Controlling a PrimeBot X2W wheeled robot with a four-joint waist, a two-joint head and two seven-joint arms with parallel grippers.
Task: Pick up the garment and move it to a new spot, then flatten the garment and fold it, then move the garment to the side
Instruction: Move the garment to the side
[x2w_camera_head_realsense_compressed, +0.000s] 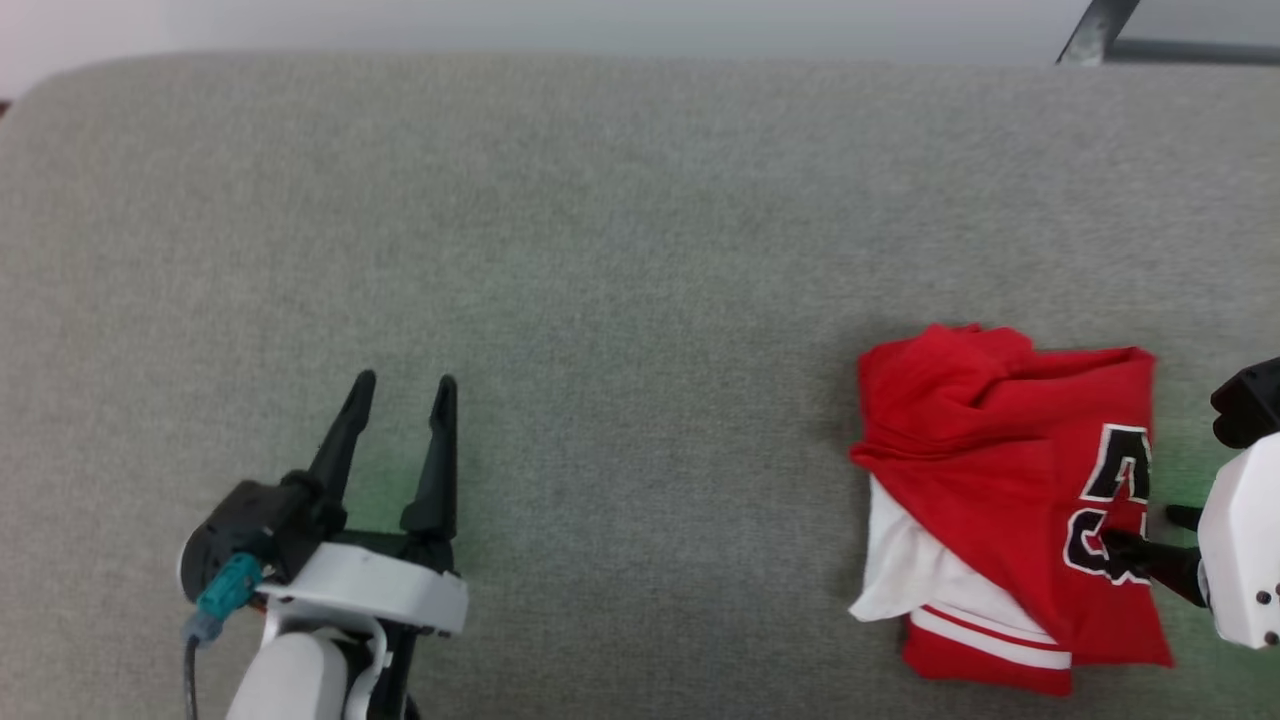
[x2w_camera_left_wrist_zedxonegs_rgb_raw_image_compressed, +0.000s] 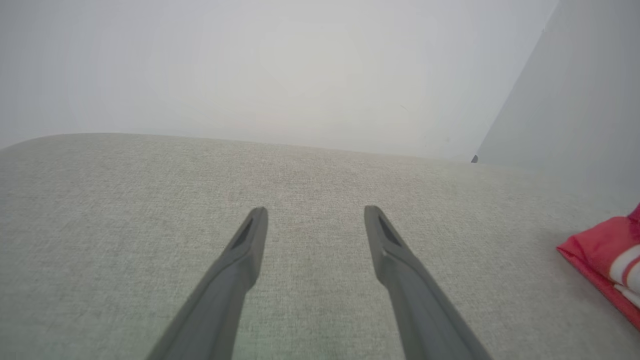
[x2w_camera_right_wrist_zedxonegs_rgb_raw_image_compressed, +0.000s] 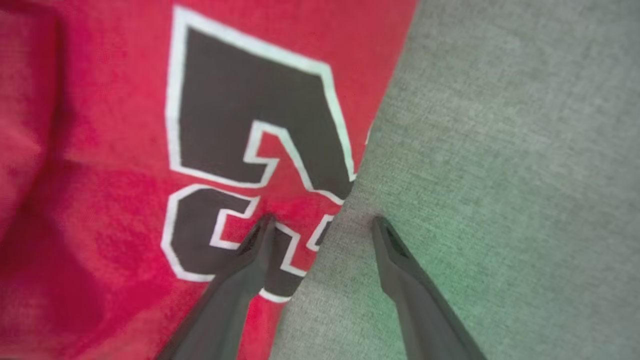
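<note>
Head view: the folded shirt (x2w_camera_head_realsense_compressed: 1000, 480) is laid on the surface (x2w_camera_head_realsense_compressed: 600, 250), far right. The right hand (x2w_camera_right_wrist_zedxonegs_rgb_raw_image_compressed: 322, 222) is spread empty across its edge, likely to slide it aside; the left hand (x2w_camera_head_realsense_compressed: 403, 385) is spread empty, well apart.

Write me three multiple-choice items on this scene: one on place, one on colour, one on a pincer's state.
1. The garment lies on the grey surface toward the robot's: A) right B) left C) centre.
2. Its printed numerals are: A) yellow B) black, white-outlined C) blue.
3. The left pincer is: A) shut on cloth B) shut, empty C) open, empty.
Key: 1A, it sits at head view's right; 2B, the right wrist view shows them close up; 3C, its fingers stand apart over bare surface.
</note>
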